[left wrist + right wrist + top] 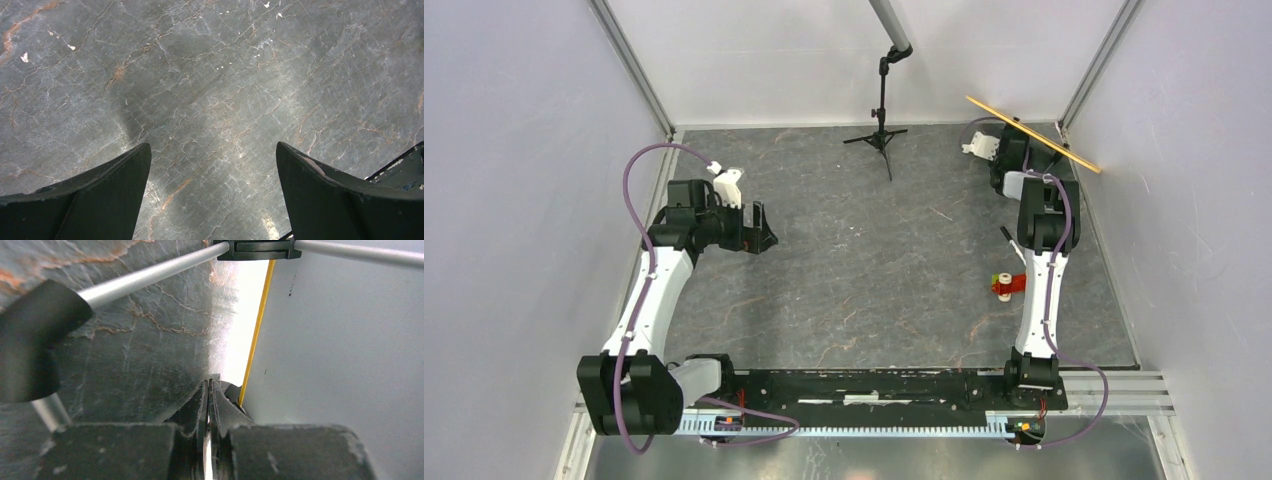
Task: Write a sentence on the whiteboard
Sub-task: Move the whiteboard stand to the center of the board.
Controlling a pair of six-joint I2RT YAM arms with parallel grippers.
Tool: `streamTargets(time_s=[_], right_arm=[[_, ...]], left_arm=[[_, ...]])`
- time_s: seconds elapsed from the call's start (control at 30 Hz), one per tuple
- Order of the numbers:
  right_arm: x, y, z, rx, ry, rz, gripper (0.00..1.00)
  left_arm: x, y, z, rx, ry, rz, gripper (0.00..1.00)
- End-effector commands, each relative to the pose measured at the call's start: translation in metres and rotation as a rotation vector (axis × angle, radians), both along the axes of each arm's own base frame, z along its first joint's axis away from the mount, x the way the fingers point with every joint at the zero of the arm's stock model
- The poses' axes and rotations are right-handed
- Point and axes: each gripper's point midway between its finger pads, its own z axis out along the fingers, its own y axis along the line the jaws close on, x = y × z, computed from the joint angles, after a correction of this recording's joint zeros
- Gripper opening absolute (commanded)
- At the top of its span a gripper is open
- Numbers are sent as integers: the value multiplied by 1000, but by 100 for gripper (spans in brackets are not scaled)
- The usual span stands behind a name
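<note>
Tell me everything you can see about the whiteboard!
The whiteboard is tipped up on edge near the far right corner of the table, so from above it looks like a thin tan-orange stick. Up close it has a flat white face and a thin orange rim. No writing shows on that part. The right gripper is shut beside its rim and isn't holding it.

Mat (874,270), frame centre: open floor between the arms, widest lane. Upper centre: tripod (882,135) stands near the back wall, passable either side. Upper right corner: whiteboard (1034,134) on edge, slanting across it, right arm (1042,290) directly below; tight. Right of centre: red toy (1005,285) and thin dark stick (1007,238) lie just beside that arm. Left edge: left arm (649,300), wall close behind.
</note>
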Motion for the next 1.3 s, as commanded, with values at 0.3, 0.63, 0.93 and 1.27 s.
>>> streamTargets(time_s=[0.3, 0.63, 0.93, 1.27], right_arm=[[6, -6, -10, -63, -14, 37, 3], [-13, 11, -31, 123, 45, 51, 0], [-35, 26, -46, 149, 136, 92, 0], [-58, 61, -69, 213, 307, 175, 0]], left_arm=[[6, -2, 2, -3, -24, -6, 100], [7, -1, 4, -2, -32, -4, 100], [7, -1, 7, -2, -43, -4, 100], [6, -1, 10, -2, -53, -8, 100]])
